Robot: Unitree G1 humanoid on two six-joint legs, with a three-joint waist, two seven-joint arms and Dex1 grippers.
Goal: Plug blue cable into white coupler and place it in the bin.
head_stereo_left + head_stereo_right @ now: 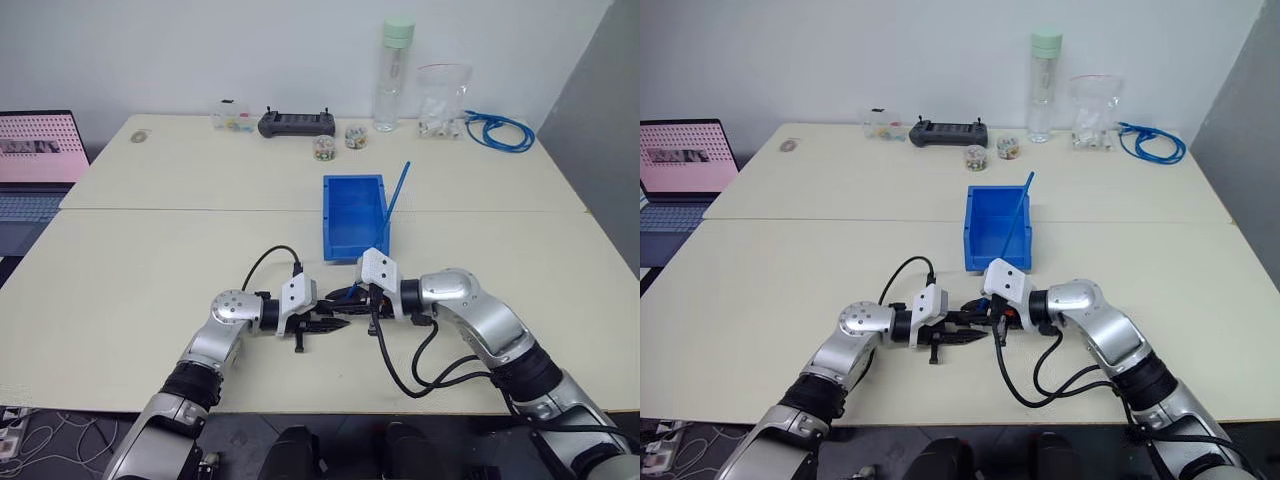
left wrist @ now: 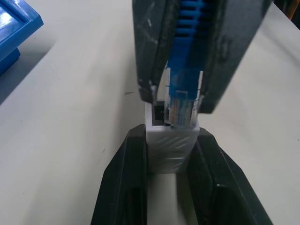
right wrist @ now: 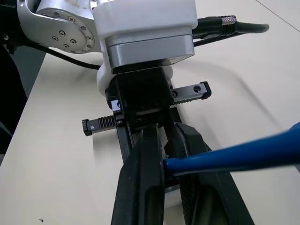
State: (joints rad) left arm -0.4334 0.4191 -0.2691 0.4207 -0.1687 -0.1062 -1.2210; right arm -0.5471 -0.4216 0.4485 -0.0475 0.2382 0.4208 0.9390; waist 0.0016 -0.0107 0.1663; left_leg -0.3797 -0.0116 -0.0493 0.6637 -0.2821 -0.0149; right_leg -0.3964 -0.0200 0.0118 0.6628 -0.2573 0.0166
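Left gripper (image 2: pixel 171 154) fingers clamping the white coupler (image 2: pixel 171 140), right gripper (image 3: pixel 169 154) fingers pinching the blue cable (image 2: pixel 185 89) plug at its socket mouth (sitting slightly off-centre), needing a straight, square push.

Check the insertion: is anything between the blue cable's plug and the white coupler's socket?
Nothing visible blocks it. The left tool grips the white coupler, and the right tool holds the blue cable with its plug tip already at the socket mouth.
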